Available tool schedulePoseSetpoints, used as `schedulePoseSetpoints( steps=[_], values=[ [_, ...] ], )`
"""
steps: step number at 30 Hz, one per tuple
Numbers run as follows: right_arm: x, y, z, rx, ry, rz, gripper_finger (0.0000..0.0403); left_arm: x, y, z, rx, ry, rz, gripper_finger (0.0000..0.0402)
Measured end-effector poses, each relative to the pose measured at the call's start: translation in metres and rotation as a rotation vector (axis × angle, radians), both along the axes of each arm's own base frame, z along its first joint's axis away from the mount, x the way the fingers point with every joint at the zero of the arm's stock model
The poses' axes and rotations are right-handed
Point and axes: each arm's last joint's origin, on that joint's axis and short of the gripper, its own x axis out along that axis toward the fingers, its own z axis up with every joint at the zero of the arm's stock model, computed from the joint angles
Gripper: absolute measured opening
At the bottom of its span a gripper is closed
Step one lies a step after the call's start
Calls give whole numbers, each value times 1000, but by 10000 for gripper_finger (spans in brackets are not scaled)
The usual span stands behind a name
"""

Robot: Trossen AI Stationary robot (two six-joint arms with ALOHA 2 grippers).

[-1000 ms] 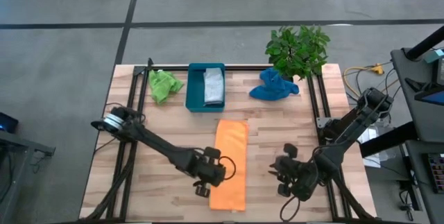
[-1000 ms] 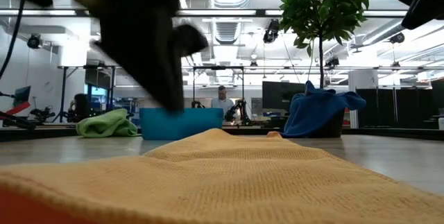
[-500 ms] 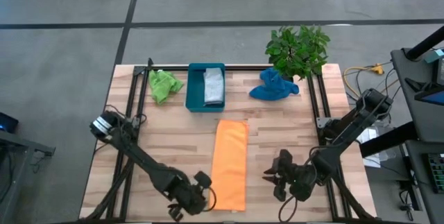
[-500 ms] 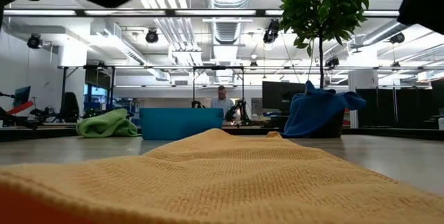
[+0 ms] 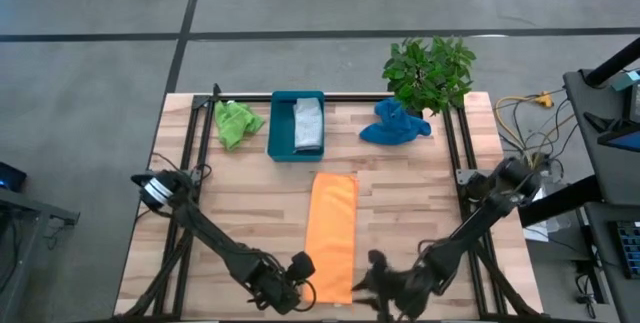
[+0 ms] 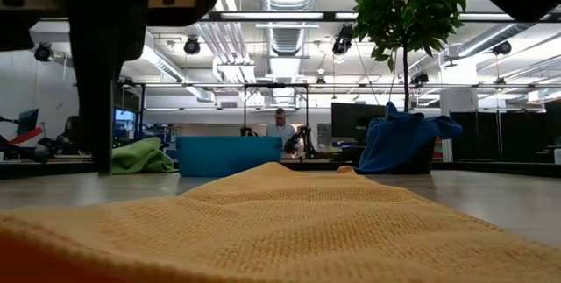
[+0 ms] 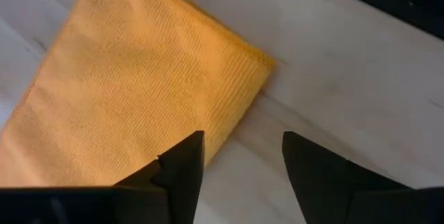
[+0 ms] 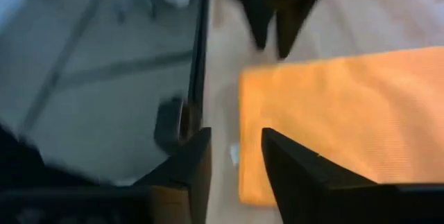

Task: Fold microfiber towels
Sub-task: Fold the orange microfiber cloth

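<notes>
The orange towel (image 5: pixel 333 233) lies flat on the table as a long narrow strip, one short end toward the near edge. My left gripper (image 5: pixel 304 283) hovers open at its near left corner; in the left wrist view (image 7: pixel 239 158) the fingers stand over the strip's long edge (image 7: pixel 229 123). My right gripper (image 5: pixel 366 275) hangs open with a narrow gap off the near right corner, beside the towel (image 8: pixel 333 113). The green towel (image 5: pixel 236 121) and the blue towel (image 5: pixel 395 123) lie bunched at the far side. A grey towel (image 5: pixel 308 125) rests in the teal tray (image 5: pixel 279 128).
A potted plant (image 5: pixel 430 68) stands at the far right corner, behind the blue towel. Black frame rails (image 5: pixel 196 143) run along both table sides. Bare wood (image 5: pixel 240 203) lies left and right of the orange strip. A person shows far back in the room (image 6: pixel 280 130).
My left gripper has gone from the strip's left edge toward the table's near edge, down to the near left corner, rolling its wrist. My right gripper has swung left and toward the near edge, sinking toward the near right corner. The orange towel has stayed where it was.
</notes>
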Motion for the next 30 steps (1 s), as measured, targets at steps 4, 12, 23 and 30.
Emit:
schedulePoseSetpoints(
  steps=[4,12,23,30],
  values=[
    [12,19,-9,-250,98,135,164,2,-2,-5,6,-1,4,182],
    [33,46,-36,-582,236,318,208,10,-8,-6,-48,-87,17,183],
    [44,52,-64,-627,282,349,184,12,-10,-7,-101,-99,66,183],
    [49,48,-70,-631,297,338,157,5,-6,-22,-130,-77,70,183]
  ],
)
